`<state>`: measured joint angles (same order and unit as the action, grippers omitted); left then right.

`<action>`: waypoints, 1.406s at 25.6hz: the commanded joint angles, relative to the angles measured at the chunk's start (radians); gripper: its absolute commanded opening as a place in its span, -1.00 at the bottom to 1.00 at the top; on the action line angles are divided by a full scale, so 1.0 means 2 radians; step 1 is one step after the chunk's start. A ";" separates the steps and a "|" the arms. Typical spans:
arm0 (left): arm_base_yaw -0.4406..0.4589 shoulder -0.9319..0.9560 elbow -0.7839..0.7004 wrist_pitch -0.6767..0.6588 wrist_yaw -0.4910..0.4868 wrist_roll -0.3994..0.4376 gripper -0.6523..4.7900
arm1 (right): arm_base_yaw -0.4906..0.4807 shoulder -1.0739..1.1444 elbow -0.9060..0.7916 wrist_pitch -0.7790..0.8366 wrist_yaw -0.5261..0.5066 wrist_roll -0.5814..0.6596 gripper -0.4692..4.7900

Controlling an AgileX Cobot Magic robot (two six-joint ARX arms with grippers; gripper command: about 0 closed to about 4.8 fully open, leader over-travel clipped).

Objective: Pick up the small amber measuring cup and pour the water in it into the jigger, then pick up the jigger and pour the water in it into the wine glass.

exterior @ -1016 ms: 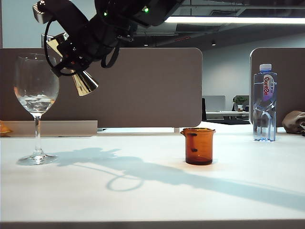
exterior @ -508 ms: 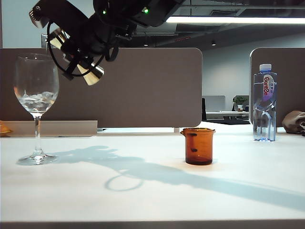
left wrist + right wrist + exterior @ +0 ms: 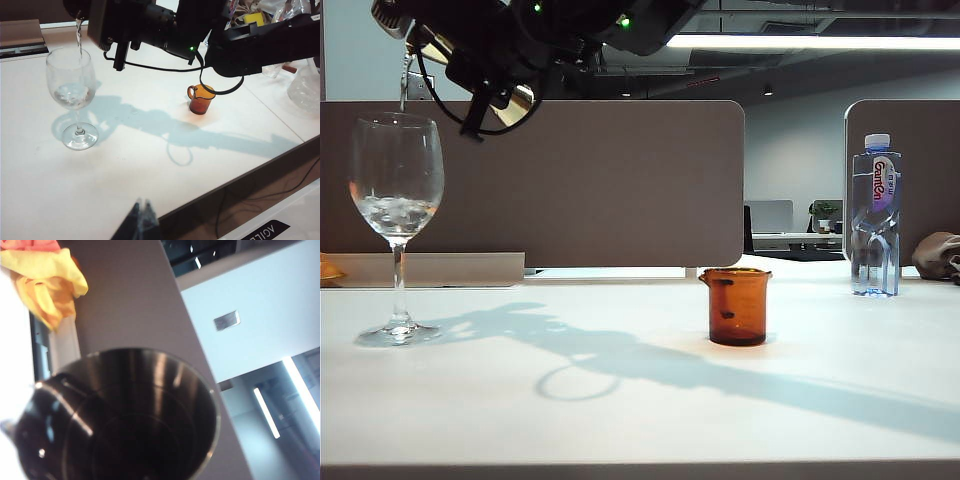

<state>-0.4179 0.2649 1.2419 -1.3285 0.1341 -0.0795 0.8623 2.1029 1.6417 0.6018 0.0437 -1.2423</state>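
White tabletop (image 3: 640, 400), grey divider panels behind. Right gripper (image 3: 470, 65) up at top left in the exterior view, clamped on the jigger (image 3: 135, 415), tipped well over above the wine glass (image 3: 397, 200). Thin stream of water (image 3: 78, 35) falls from the jigger into the bowl; some water pooled inside. Glass upright on its foot. Small amber measuring cup (image 3: 736, 306) stands alone mid-table, well apart from the glass. Left gripper (image 3: 141, 222) raised well above the table, away from everything; fingers look closed together, holding nothing. Plastic bottle (image 3: 876, 215) far right.
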 commanded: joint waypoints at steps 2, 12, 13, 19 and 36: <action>0.000 0.000 0.001 0.003 0.000 0.000 -0.77 | 0.002 -0.003 0.004 0.023 -0.003 -0.043 -0.84; 0.000 0.000 0.001 0.003 0.000 0.000 -0.77 | -0.014 -0.003 0.004 0.018 -0.006 -0.075 -0.84; 0.000 0.000 0.001 0.003 0.000 0.000 -0.77 | -0.017 -0.003 0.004 0.016 -0.006 -0.077 -0.84; 0.000 0.000 0.001 0.003 0.000 0.000 -0.77 | -0.019 -0.003 0.004 0.015 -0.010 -0.103 -0.84; 0.000 0.000 0.001 0.003 0.000 0.000 -0.77 | -0.016 -0.008 0.004 0.035 0.063 0.137 -0.84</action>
<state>-0.4179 0.2649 1.2419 -1.3285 0.1341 -0.0795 0.8322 2.1017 1.6421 0.6369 0.0643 -1.1542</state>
